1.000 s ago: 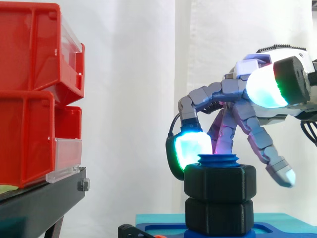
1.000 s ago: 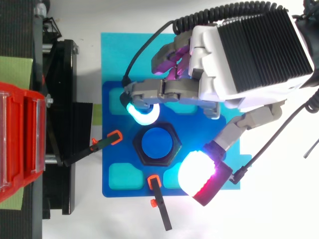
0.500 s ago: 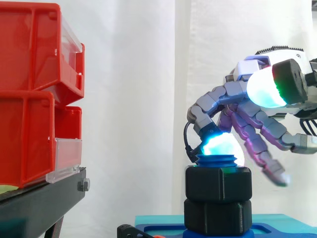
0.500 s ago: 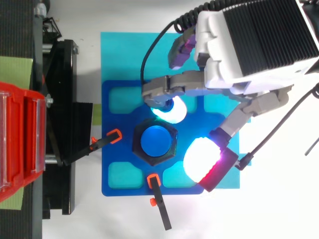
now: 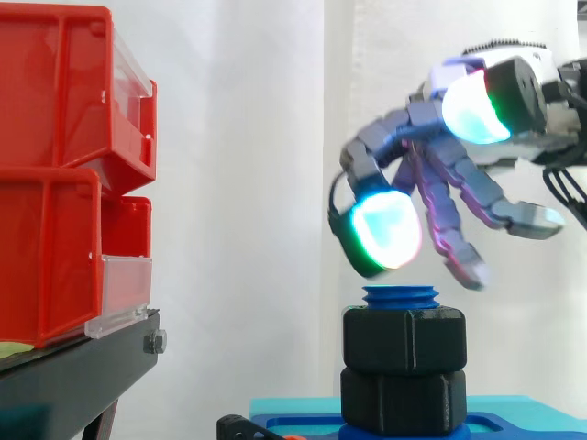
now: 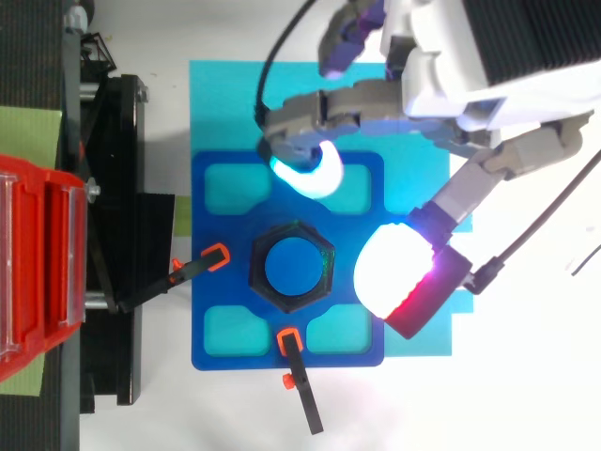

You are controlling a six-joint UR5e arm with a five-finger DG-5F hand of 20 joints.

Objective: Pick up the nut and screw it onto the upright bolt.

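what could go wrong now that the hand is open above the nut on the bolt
1. The hand hovers open just above the blue bolt. Its lowest fingertip pad could clip the bolt top if the arm moves sideways.
2. The black nut appears to rest on the lower black hex piece, but whether it is tight cannot be seen, so it may be loose.

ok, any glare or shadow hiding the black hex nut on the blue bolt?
Top view: one glowing pad of the hand blows out to flat white beside the black hex nut, but nut and round blue bolt stay uncovered. Side view: even light against the white curtain; the nut's faces read dark, no glare.
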